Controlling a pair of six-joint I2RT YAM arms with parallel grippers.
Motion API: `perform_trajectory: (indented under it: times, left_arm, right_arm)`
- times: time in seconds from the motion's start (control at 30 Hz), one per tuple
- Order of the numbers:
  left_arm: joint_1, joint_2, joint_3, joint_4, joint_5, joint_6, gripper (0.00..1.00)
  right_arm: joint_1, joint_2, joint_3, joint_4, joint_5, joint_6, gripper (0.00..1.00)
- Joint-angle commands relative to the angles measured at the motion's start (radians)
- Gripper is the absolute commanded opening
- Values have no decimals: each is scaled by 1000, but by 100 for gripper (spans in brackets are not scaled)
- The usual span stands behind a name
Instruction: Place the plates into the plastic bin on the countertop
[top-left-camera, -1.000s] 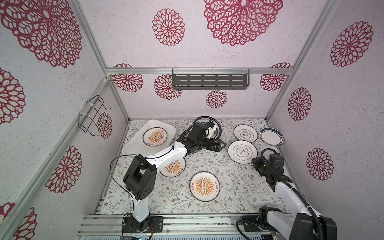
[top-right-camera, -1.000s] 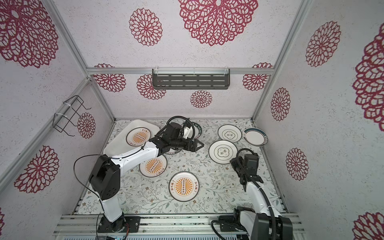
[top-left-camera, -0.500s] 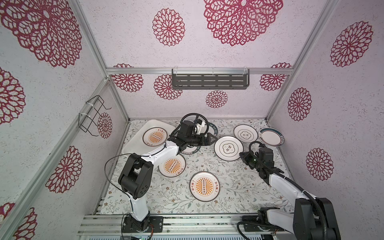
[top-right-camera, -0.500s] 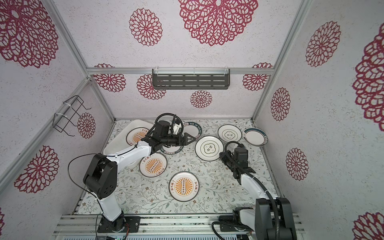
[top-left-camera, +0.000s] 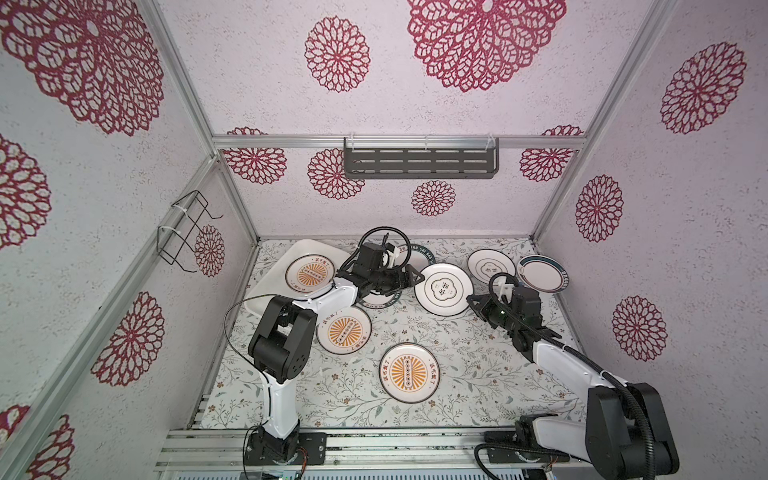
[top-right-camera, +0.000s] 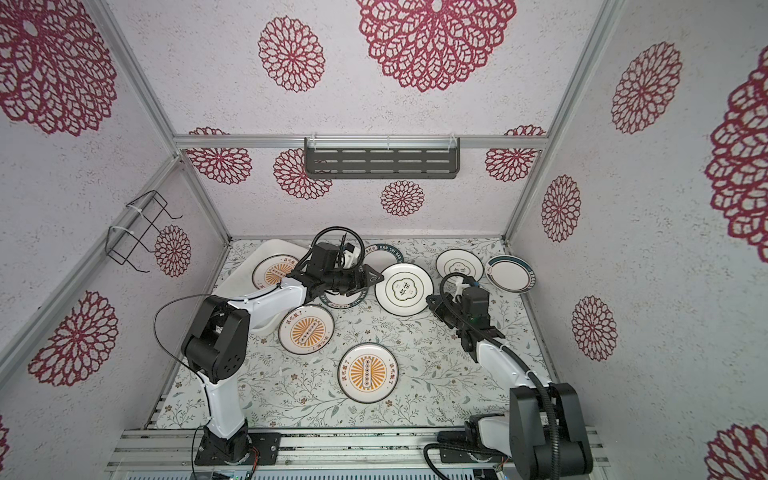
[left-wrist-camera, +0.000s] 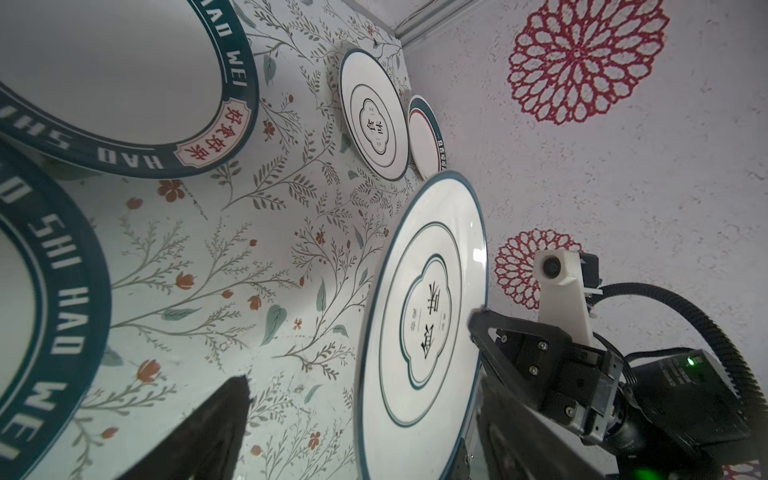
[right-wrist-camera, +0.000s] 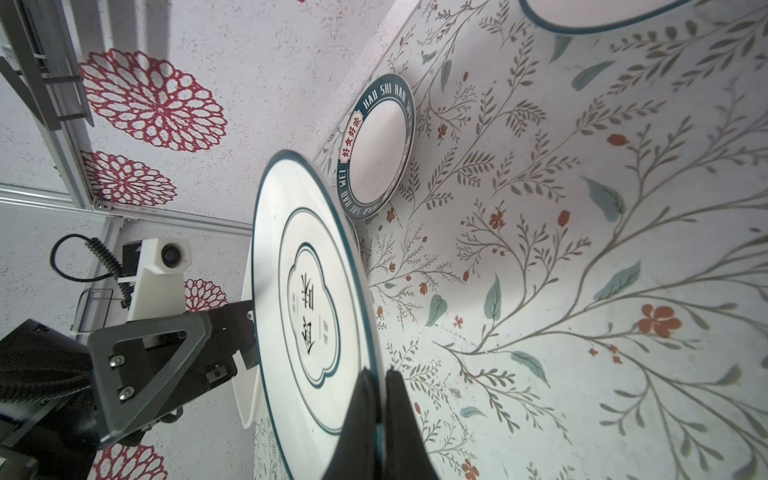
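Observation:
A white plate with thin dark rings (top-left-camera: 444, 287) (top-right-camera: 404, 288) hangs tilted above the countertop (top-left-camera: 457, 365) between the two arms. My right gripper (top-left-camera: 473, 300) (right-wrist-camera: 379, 374) is shut on its rim, one finger on each face. At the opposite rim my left gripper (top-left-camera: 413, 276) (left-wrist-camera: 361, 378) is open, its jaws straddling the plate (left-wrist-camera: 424, 316) with a wide gap on one side. The plastic bin (top-left-camera: 291, 249) lies at the back left with one sunburst plate (top-left-camera: 309, 272) in it.
On the countertop lie two sunburst plates (top-left-camera: 344, 330) (top-left-camera: 409, 372), two teal lettered plates (top-left-camera: 411, 257) (top-left-camera: 378, 301) beside and under the left gripper, and a ringed plate (top-left-camera: 491, 268). A teal-rimmed plate (top-left-camera: 542, 274) leans at the right wall.
My right gripper has carried the ringed plate leftward and off the countertop. My left gripper drew back to the left and its jaws now bracket the plate's near rim.

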Motion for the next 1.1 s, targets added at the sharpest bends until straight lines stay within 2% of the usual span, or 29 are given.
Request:
perform_trajectory:
  times: [0.0,0.17,0.23,0.37,0.43,0.53,0.7,0.73,0.77,0.8,1.0,1.07]
  left_arm:
    - [10,37,36,18,35,-8,81]
    - [22,58,31,50,52,-51,54]
    - [22,65,24,80,66,-74,47]
    - [22,67,11,117,72,-105,20]
    - [22,64,3,127,73,-115,9]
    - [22,63,-2,127,67,-125,1]
    - [26,51,-16,152,66,-153,0]
    - [27,47,-23,166,66,-162,0]
    - [31,40,-30,181,66,-172,0]
    - [35,37,-36,188,66,-181,0]
    - [53,16,-61,217,59,-207,0]
    - [59,17,-67,217,56,-211,0]
  right_arm:
    - [18,-11,49,91,-32,7,0]
    - [32,-12,55,101,-32,16,0]
    - [35,-12,57,101,-30,18,0]
    - [38,-8,58,102,-28,18,0]
    - [40,-4,59,105,-29,18,0]
    - [44,3,59,115,-29,22,0]
    - [51,16,62,130,-27,25,0]
    - [52,16,62,133,-25,23,16]
    - [53,14,60,134,-24,21,43]
    - [54,13,59,136,-22,19,57]
    - [61,-23,51,118,16,-7,99]
    - [62,-34,48,110,26,-15,99]
